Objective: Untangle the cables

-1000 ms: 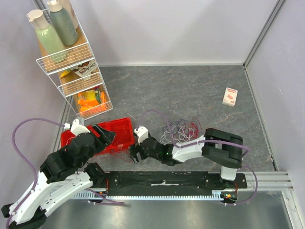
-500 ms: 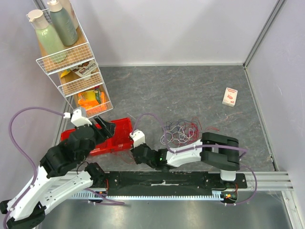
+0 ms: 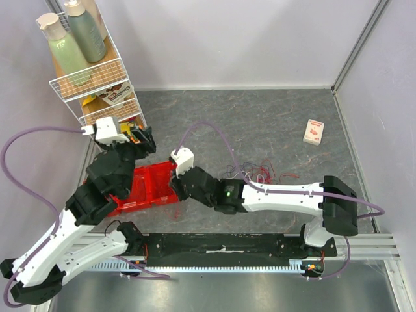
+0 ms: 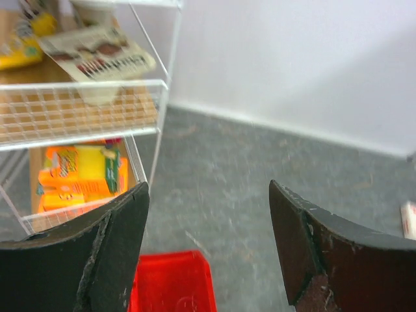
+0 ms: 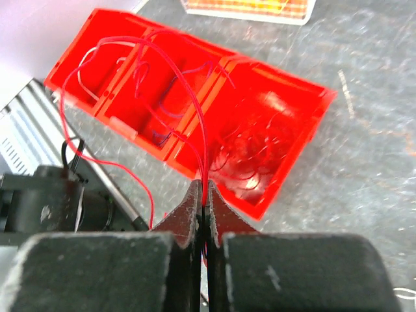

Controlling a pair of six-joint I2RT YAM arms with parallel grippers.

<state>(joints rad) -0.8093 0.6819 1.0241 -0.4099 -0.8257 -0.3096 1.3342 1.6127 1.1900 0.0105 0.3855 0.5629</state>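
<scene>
Fingers (image 5: pixel 184 218) of the right gripper (image 5: pixel 203 195) press together on a red cable (image 5: pixel 204 153). The strand rises from the pinch, arcs over the red bin (image 5: pixel 286 81) and drops into its compartments. More thin red and dark strands lie in there, though which compartment each one sits in is hard to tell. Seen from above, the other cables (image 3: pixel 250 175) lie in a tangle on the table (image 3: pixel 260 123), beside the right arm and apart from the bin. The left gripper (image 4: pixel 208 188) hangs just beyond the bin, close to the rack (image 4: pixel 78 110), its fingers spread wide with nothing between them.
</scene>
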